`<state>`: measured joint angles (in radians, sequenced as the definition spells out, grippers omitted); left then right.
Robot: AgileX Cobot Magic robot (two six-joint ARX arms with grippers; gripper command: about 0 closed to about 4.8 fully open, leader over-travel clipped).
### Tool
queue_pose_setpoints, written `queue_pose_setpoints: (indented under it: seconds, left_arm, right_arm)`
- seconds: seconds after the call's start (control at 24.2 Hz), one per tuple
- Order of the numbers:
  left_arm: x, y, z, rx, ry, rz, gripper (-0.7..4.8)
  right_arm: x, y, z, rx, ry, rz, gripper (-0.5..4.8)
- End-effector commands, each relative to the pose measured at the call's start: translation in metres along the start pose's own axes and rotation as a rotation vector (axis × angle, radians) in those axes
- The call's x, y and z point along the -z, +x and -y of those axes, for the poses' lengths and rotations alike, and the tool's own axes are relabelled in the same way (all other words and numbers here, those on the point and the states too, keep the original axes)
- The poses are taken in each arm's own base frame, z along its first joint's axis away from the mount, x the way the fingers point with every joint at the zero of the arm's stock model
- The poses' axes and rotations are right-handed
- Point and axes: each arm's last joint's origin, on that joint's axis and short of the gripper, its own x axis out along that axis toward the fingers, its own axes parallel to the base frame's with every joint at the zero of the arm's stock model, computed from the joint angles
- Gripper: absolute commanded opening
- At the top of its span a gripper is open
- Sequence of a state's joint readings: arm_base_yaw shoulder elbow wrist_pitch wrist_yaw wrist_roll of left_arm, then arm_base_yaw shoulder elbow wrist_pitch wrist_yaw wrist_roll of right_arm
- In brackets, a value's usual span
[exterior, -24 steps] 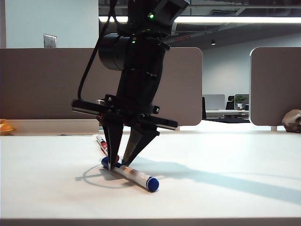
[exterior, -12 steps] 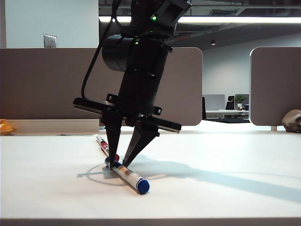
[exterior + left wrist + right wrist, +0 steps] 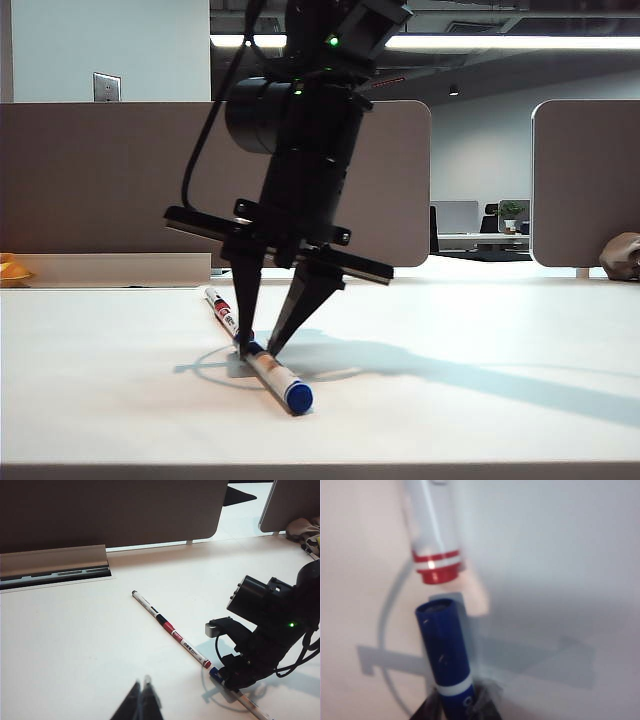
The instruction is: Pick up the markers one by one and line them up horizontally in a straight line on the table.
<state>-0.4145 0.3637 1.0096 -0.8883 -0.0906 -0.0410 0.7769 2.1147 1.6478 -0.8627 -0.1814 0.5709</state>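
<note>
Blue marker (image 3: 275, 377) lies pinched between right tool (image 3: 258, 346) tips.

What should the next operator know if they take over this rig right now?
Right gripper: down at the table, jaws closed on the blue marker near its far end; the marker's near cap rests on or just above the surface.
Left gripper: shut, empty, hanging above bare table away from the markers.
Red marker and black marker: lying end to end in one line on the table.
Done: red and black look lined up.
Left: the blue marker's end sits close to the red end but looks slightly angled; straighten it into the line, release, retract. Whether it needs more turning is hard to judge.
</note>
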Motion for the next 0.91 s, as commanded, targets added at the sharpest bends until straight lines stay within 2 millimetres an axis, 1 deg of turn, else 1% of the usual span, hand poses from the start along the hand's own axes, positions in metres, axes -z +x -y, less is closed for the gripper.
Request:
queue_pose_setpoints:
  seconds: [0.04,0.25,0.74,0.91]
  left_arm:
    - [-0.001,-0.001,0.0,-0.002,0.004,0.012,-0.04]
    - [-0.001,-0.004,0.0,-0.002,0.005,0.023,-0.04]
    - [-0.001,-0.004,0.0,-0.002,0.004,0.024,-0.04]
    - [-0.001,-0.004,0.0,-0.002,0.004,0.024,-0.04]
  right_arm:
    - [0.002,0.006,0.012,0.066,0.031,-0.049,1.04]
    - [0.001,0.005,0.014,0.061,0.029,-0.049,1.06]
    - [0.005,0.007,0.006,0.01,-0.004,-0.072,1.06]
    - [0.008,0.008,-0.001,-0.004,-0.033,-0.071,1.06]
